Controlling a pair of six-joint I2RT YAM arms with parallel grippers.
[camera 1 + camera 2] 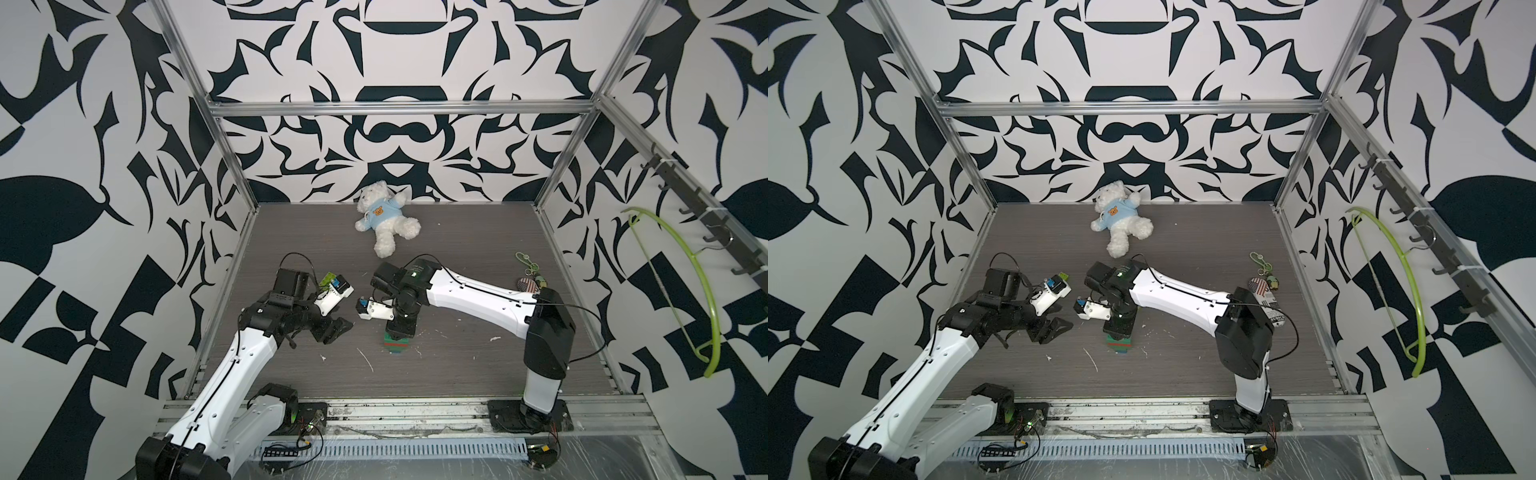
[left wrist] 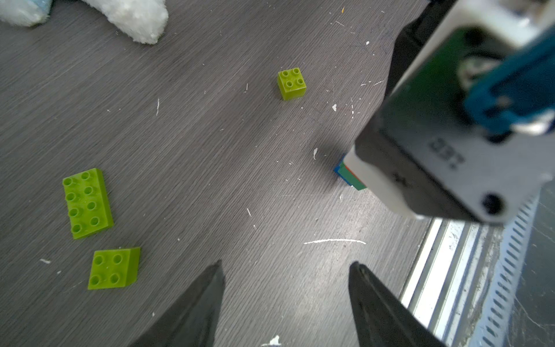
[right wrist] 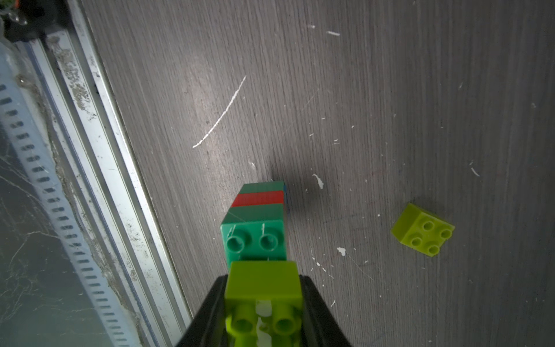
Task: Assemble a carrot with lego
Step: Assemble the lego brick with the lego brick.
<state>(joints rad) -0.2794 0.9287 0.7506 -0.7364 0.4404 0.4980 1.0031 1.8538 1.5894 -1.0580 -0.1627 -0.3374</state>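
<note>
Teddy bear (image 1: 388,220) lies well behind the carrot (image 1: 396,345).

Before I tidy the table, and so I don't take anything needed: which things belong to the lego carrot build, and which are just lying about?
Belongs to the build: banded carrot stack, held lime brick, long lime brick, square lime brick beside it, lone lime brick.
Just lying about: teddy bear, keychain charms.

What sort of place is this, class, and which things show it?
Probably a robotics test cell: an aluminium frame with patterned walls around a table, the left arm and right arm mounted on a rail, loose lime bricks as props.
</note>
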